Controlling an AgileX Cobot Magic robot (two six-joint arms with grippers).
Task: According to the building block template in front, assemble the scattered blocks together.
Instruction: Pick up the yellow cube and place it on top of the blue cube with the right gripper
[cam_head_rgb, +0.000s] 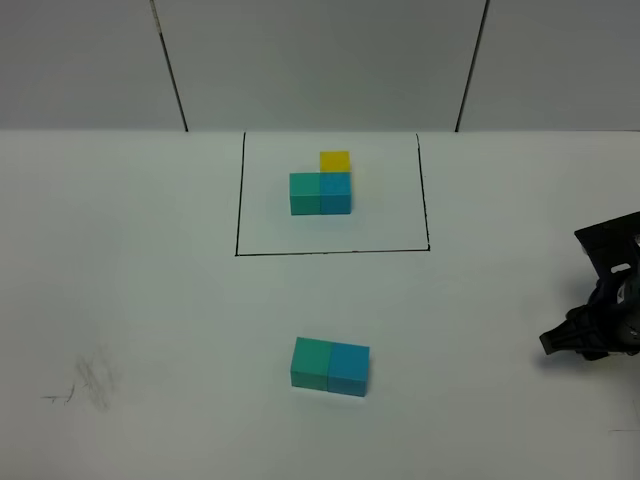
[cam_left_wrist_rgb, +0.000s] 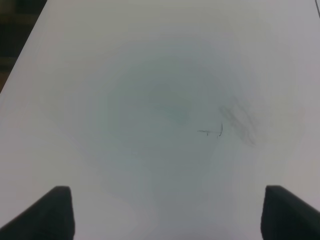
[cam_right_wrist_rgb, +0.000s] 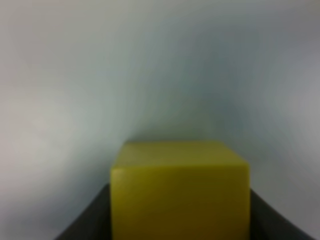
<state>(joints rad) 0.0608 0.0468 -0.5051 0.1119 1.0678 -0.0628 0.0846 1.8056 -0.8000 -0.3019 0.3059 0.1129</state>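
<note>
The building block template (cam_head_rgb: 322, 186) is a teal, blue and yellow L inside a thin black rectangle at the back centre. Of the scattered blocks, the teal cube (cam_head_rgb: 311, 362) and the blue cube (cam_head_rgb: 349, 369) sit joined side by side on the table at the front centre. The yellow cube (cam_right_wrist_rgb: 180, 190) fills the gap between my right gripper's (cam_right_wrist_rgb: 180, 220) dark fingers; it is hidden in the exterior view. My right gripper (cam_head_rgb: 575, 341) is at the far right edge, low over the table. My left gripper (cam_left_wrist_rgb: 167, 197) is open and empty over bare table, and out of the exterior view.
The white table (cam_head_rgb: 150, 300) has a grey pencil smudge (cam_head_rgb: 95, 380) at the front left, which also shows under my left gripper in the left wrist view (cam_left_wrist_rgb: 240, 122). A grey panelled wall (cam_head_rgb: 320, 60) stands behind the table.
</note>
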